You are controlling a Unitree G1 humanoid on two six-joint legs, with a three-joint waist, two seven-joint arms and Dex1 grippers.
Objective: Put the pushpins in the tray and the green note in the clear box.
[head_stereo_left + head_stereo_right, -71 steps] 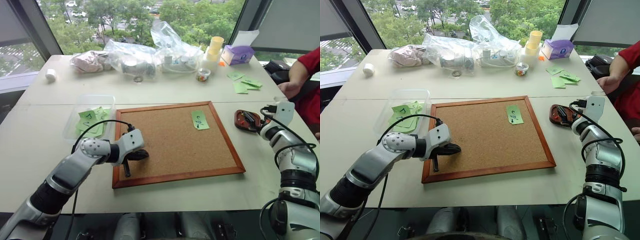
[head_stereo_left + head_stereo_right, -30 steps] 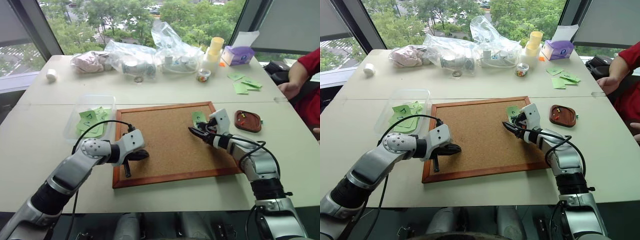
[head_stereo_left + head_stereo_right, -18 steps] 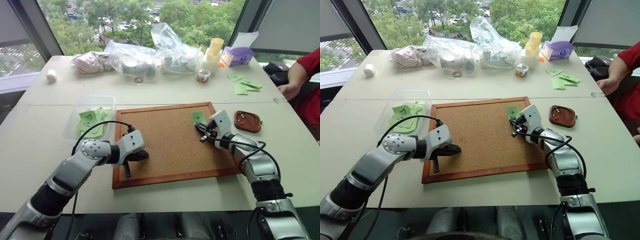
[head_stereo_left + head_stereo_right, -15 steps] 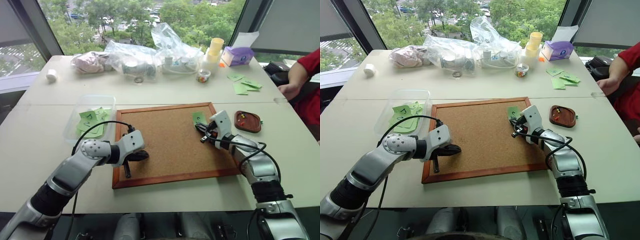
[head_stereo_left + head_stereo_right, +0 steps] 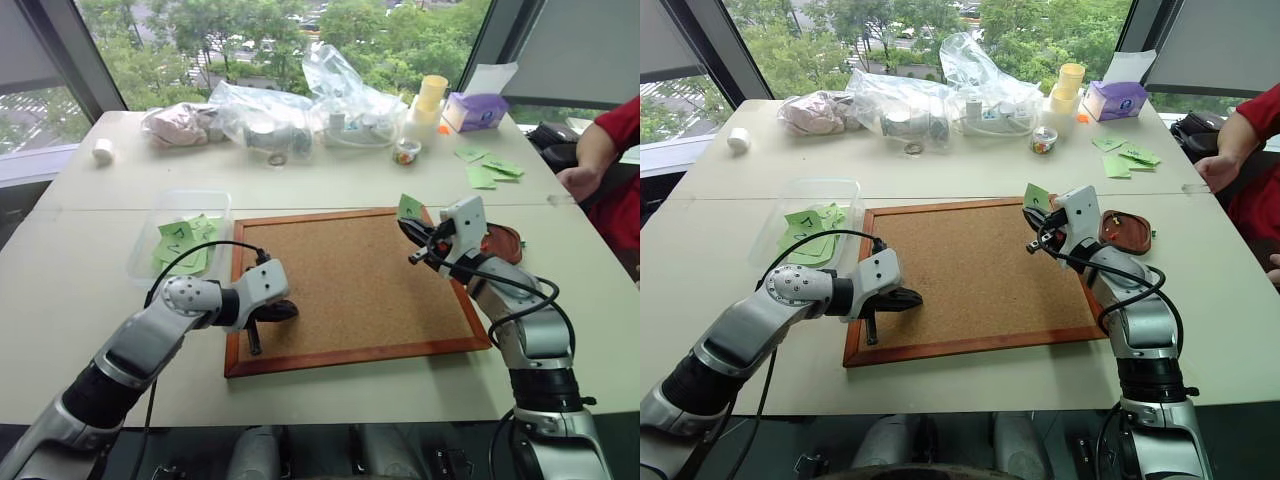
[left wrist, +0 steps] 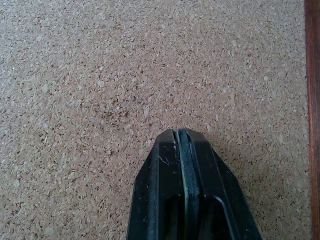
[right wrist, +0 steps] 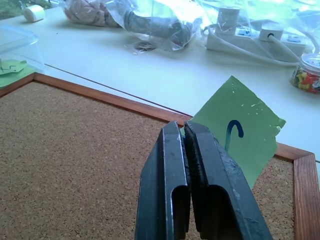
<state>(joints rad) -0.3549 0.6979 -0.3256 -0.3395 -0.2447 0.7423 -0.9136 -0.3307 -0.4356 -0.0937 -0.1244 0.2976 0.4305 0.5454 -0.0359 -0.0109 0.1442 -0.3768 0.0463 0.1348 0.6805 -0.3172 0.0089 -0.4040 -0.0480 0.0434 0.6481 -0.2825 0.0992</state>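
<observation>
right gripper (image 5: 412,243) is raised above the corkboard's (image 5: 340,285) two o'clock corner, forearm reaching in from five o'clock, fingers clamped together on the green note (image 7: 239,135). left gripper (image 5: 262,325) rests at the board's eight o'clock edge, fingers together, empty. tray (image 5: 505,243) lies at three o'clock, clear box (image 5: 178,240) at ten.

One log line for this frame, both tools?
right tool: shut on green note, lifted off corkboard | left tool: shut, on corkboard
</observation>
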